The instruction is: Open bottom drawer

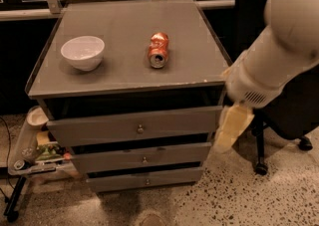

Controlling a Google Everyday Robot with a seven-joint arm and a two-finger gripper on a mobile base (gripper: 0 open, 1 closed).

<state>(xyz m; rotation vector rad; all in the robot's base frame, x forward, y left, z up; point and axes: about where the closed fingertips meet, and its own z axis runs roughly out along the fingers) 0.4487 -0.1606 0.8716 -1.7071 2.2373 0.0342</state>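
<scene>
The bottom drawer [145, 179] is the lowest and narrowest grey front of the cabinet [129, 78], with a small round knob [147, 181] at its centre. It sits set back under the middle drawer [142, 158] and the top drawer [137, 126]. My white arm [279, 46] reaches in from the upper right. The cream-coloured gripper [232, 128] hangs at its end, just off the cabinet's right side at the height of the top and middle drawers. It is well above and to the right of the bottom drawer's knob and touches nothing.
A white bowl [82, 52] and a red can [158, 50] lying on its side rest on the cabinet top. A black office chair [294, 110] stands to the right behind my arm. A low cart [30, 158] with clutter is at the left. The floor [234, 200] is speckled.
</scene>
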